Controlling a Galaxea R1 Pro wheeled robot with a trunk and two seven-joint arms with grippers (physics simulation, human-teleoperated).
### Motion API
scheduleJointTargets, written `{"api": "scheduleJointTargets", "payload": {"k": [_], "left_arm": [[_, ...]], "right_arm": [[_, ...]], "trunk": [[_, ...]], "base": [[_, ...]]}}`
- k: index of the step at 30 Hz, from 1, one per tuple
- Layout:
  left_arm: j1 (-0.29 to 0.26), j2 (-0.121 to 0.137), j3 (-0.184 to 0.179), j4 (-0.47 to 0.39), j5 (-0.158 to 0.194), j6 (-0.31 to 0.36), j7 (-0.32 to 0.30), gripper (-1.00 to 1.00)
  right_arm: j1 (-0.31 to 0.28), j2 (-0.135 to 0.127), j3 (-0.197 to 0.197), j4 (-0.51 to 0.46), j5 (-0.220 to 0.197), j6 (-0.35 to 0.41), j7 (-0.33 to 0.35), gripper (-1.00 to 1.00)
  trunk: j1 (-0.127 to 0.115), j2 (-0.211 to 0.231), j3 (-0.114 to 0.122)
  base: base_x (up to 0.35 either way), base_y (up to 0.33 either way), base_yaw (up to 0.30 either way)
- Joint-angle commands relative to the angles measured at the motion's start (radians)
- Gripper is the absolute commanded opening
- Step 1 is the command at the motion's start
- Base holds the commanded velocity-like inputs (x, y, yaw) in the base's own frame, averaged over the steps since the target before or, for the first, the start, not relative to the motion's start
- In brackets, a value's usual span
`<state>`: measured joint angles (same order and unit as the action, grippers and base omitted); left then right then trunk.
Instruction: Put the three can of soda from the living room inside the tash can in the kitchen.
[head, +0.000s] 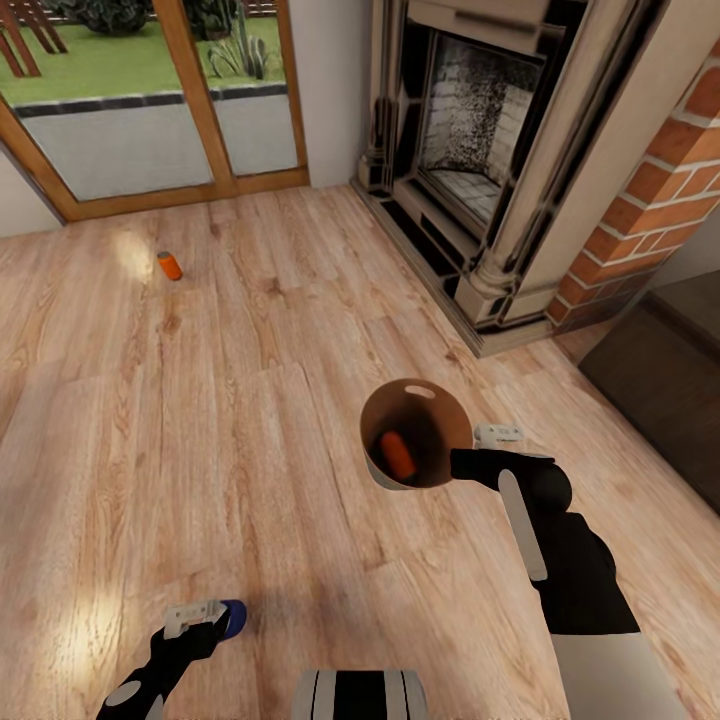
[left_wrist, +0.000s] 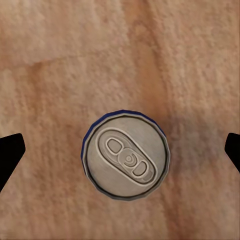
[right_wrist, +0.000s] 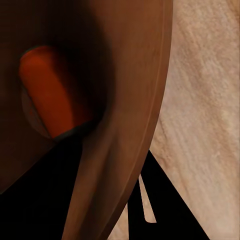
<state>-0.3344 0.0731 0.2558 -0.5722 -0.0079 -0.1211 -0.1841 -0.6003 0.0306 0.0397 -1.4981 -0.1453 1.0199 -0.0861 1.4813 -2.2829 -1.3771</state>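
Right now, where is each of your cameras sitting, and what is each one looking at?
Head: up high, looking down at the pale wood floor; both arms show.
Left wrist: above the upright dark blue silver-topped can; left tool fingertips show either side.
Right wrist: by the round brown-inside bin; dark right tool fingers clamp its rim.
Shared: head and right wrist both see the orange can in the bin.
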Motion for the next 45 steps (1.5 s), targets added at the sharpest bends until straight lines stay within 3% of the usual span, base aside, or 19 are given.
{"api": "scheduleJointTargets", "payload": {"k": [1,45], "left_arm": [[0.000,0.000,0.000,0.000,0.000,0.000,0.000,1.00],[0.000,0.000,0.000,0.000,0.000,0.000,0.000,1.00]], "right_arm": [[-0.001,0.000,0.001,0.000,-0.018,-0.001,0.000,-1.00],[0.000,0.000,0.001,-0.001,-0.019,-0.001,0.000,-1.00]], "trunk": [[0.000,0.000,-0.001],[0.000,0.000,-0.040]], "base": [[0.000,0.000,0.000],[0.000,0.000,0.000]]}}
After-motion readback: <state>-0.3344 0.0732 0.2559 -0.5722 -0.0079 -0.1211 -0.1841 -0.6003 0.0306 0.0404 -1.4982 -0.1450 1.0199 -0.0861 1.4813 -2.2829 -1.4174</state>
